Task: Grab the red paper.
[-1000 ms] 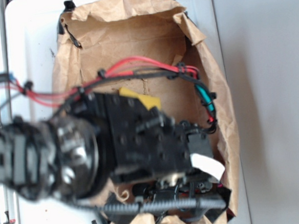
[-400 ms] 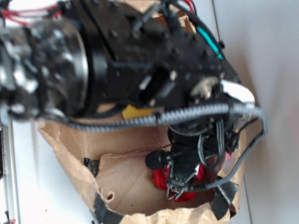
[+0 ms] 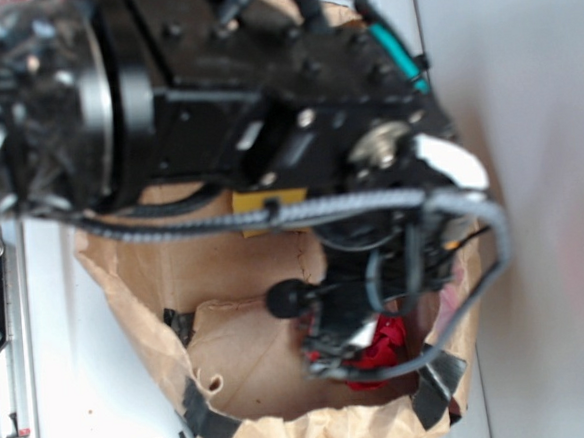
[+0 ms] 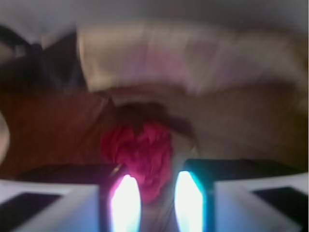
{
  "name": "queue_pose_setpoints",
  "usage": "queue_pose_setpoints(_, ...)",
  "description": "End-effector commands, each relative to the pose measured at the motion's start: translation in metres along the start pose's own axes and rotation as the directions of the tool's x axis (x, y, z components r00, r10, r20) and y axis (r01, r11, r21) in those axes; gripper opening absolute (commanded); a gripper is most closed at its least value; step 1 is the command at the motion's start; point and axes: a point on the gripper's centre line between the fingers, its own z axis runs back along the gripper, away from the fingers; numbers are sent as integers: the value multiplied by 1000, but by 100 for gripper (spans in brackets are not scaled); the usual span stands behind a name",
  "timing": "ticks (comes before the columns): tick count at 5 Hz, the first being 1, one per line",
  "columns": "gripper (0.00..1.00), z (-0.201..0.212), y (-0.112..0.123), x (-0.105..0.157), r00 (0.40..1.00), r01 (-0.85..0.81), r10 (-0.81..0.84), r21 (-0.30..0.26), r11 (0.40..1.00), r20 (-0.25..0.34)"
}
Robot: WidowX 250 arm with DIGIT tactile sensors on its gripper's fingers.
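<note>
The red paper [image 3: 383, 345] is a crumpled bright red wad on the floor of the brown paper bag [image 3: 240, 333], near its lower right corner. My gripper [image 3: 343, 348] reaches down into the bag right over the wad and hides its left part. In the blurred wrist view the red paper [image 4: 140, 152] lies between and just beyond the two glowing fingertips [image 4: 125, 200]. My gripper [image 4: 157, 203] has its jaws apart, not closed on the wad.
A yellow sponge [image 3: 268, 198] peeks out under the arm at the bag's back. The bag's walls, held by black tape [image 3: 208, 417], rise on all sides. The arm and its cables [image 3: 272, 212] cover the upper half of the exterior view.
The arm has shifted toward the back of the bag. The gripper came down onto the red paper, and the wad now shows slightly further right.
</note>
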Motion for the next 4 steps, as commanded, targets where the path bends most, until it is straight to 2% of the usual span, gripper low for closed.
queue_pose_setpoints(1,100,8,-14,-2,995,96,-97,54,994,22)
queue_pose_setpoints(3,100,-18,-27,-1,994,110,-110,72,991,-4)
queue_pose_setpoints(4,100,-31,-36,1,993,117,-116,63,991,-20)
